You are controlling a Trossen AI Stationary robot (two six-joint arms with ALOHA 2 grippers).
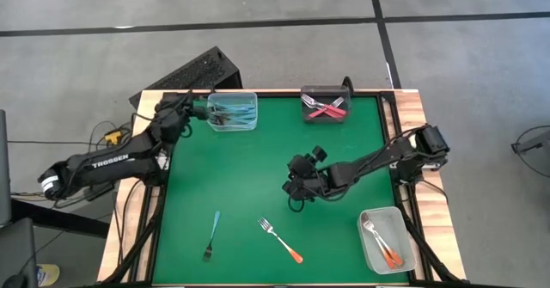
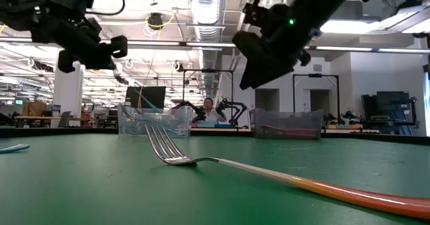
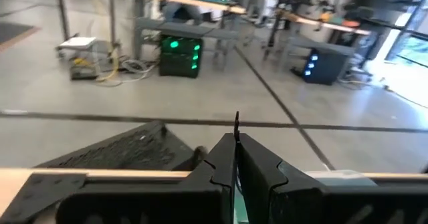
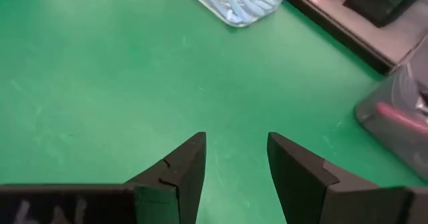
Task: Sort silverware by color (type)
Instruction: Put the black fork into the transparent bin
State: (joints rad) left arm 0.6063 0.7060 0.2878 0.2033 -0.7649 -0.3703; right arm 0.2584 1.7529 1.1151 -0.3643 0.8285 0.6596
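The green worktop (image 1: 258,176) carries 2 loose forks near its front edge: an orange-handled fork (image 1: 281,240) lying at a slant with its tines toward the middle, and a blue-handled fork (image 1: 211,235) well apart from it on the left-arm side, tines toward the front edge. In the low view the orange-handled fork (image 2: 269,174) fills the foreground, tines curving up off the mat, nothing lying across it. At the far edge stand 2 tubs: a clear tub (image 1: 233,111) holding blue-handled forks, and a dark tub (image 1: 325,105) holding red-handled forks (image 1: 325,109). A third clear tub (image 1: 388,239) sits at the front corner on the right-arm side with orange-handled forks (image 1: 384,247) inside. The right claw (image 1: 295,185) hangs over bare mat near the middle of the worktop, its fingers (image 4: 180,167) spread apart with nothing between them, beyond the orange-handled fork and not touching it. The left claw (image 1: 203,109) is at the far edge beside the clear tub of blue forks, its fingers (image 3: 221,167) pressed together; whether anything is pinched between them cannot be told. Beyond the worktop, a person (image 2: 208,111) sits at a distant bench.
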